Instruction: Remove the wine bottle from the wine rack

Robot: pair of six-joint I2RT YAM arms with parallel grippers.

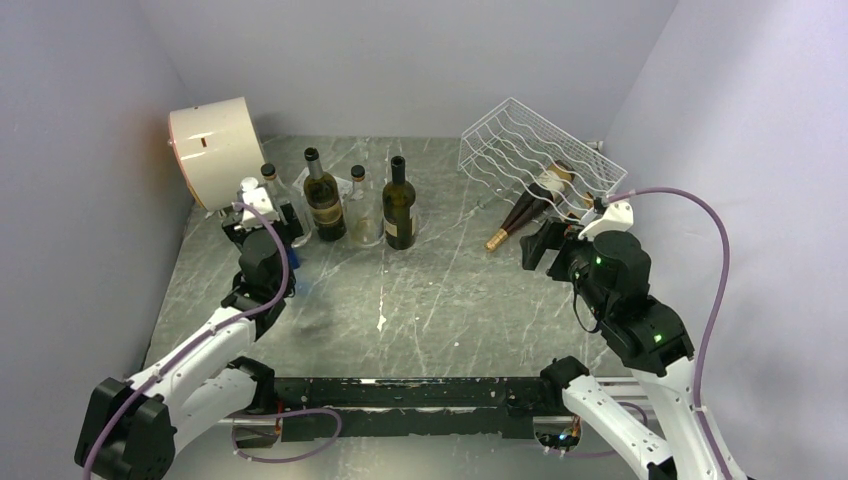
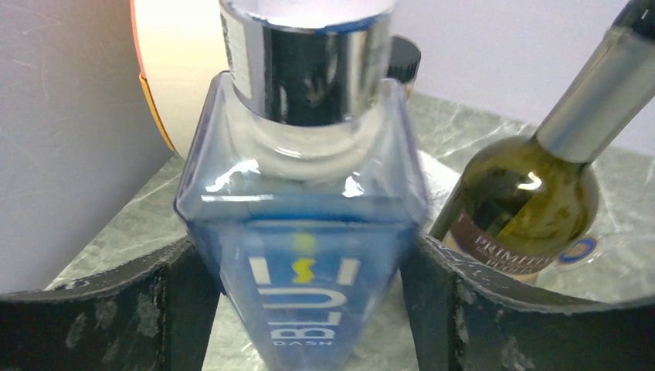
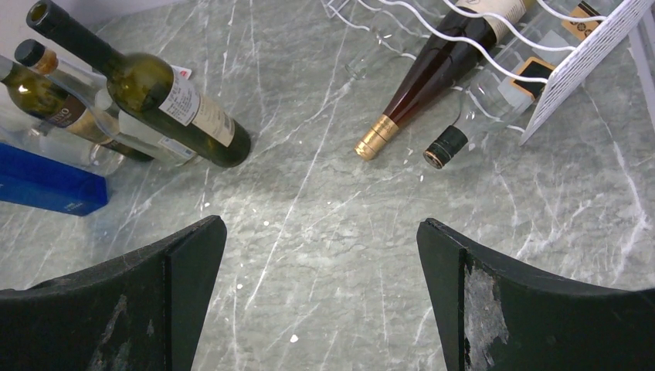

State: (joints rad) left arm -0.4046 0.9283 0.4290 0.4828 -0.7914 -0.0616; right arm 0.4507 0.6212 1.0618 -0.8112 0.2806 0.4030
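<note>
The white wire wine rack [image 1: 520, 140] stands at the back right, also in the right wrist view [image 3: 595, 54]. A dark wine bottle [image 1: 528, 203] with a gold cap lies in a low cradle, neck poking out front-left onto the table [image 3: 432, 73]. A clear bottle with a black cap [image 3: 448, 144] lies beside it. My right gripper [image 1: 545, 248] is open and empty [image 3: 320, 255], just short of the bottle's neck. My left gripper [image 1: 265, 215] is at the back left, around a blue square bottle [image 2: 301, 255] with a silver cap.
A cream cylindrical drum [image 1: 215, 150] lies at the back left. Two dark green bottles [image 1: 323, 200] [image 1: 400, 205] and a small clear one [image 1: 360, 205] stand in a row at the back middle. Walls close in on left, back and right.
</note>
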